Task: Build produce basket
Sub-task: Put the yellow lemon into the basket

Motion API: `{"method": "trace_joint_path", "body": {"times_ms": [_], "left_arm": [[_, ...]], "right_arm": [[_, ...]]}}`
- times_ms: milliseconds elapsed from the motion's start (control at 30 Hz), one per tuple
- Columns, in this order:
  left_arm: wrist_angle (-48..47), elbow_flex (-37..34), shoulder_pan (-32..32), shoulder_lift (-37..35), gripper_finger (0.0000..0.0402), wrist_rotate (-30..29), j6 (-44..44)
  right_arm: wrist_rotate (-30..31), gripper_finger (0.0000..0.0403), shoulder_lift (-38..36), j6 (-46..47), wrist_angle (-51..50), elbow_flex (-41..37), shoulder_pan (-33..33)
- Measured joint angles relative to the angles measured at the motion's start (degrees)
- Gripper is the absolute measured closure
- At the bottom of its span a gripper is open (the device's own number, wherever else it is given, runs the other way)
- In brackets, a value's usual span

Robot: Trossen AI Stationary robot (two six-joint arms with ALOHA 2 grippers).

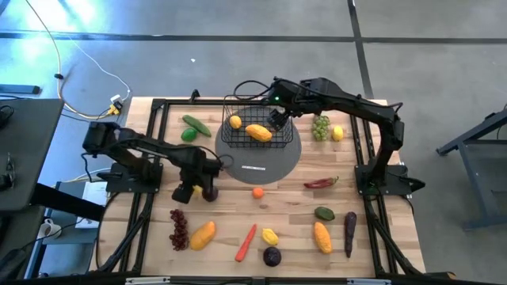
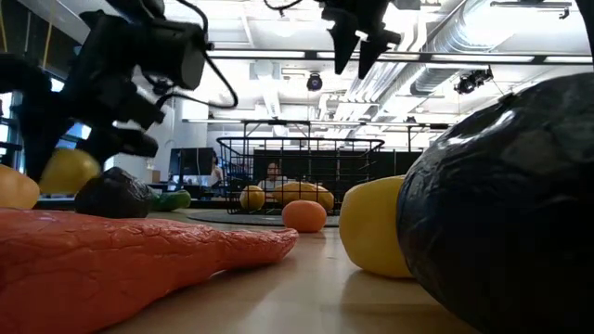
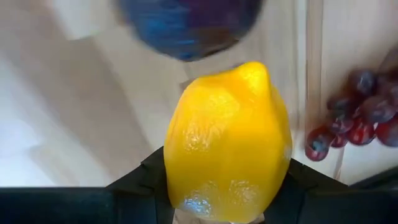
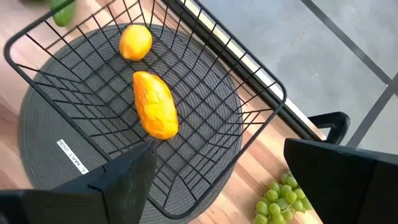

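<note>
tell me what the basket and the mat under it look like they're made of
Basket: thin black wire, probably coated metal, welded into an open grid you can see through. Mat: round and grey, seemingly woven fabric or vinyl, with fine ribbed weave and a small label.

My left gripper point(image 3: 227, 205) clamped a yellow lemon point(image 3: 227, 143) above the wooden table point(image 3: 74, 124), a purple plum point(image 3: 186, 25) just beyond, red grapes point(image 3: 360, 118) nearby.

Glossy dimpled lemon point(image 3: 227, 140); black wire-mesh basket point(image 4: 205, 102); woven grey mat point(image 4: 43, 124); pale wood table point(image 1: 293, 202).
</note>
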Motion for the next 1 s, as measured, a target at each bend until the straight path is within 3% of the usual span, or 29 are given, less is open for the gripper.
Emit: {"method": "trace_joint_path", "body": {"times_ms": [200, 533, 1000], "left_arm": [[0.4, 0.0, 4.9, -6.8, 0.0236, -1.1, -4.1], [1.2, 5.3, 10.5, -15.8, 0.0233, -8.7, -6.4], [19.9, 11.1, 16.4, -17.0, 0.0232, -13.9, -7.4]], "right_arm": [[0.0, 0.0068, -2.3, 0.9, -0.7, 0.0, 0.0], [1.0, 0.0068, -4.8, 3.4, -3.1, 0.0, 0.0], [7.4, 0.0068, -8.0, 6.3, -8.1, 0.0, -0.1]]}}
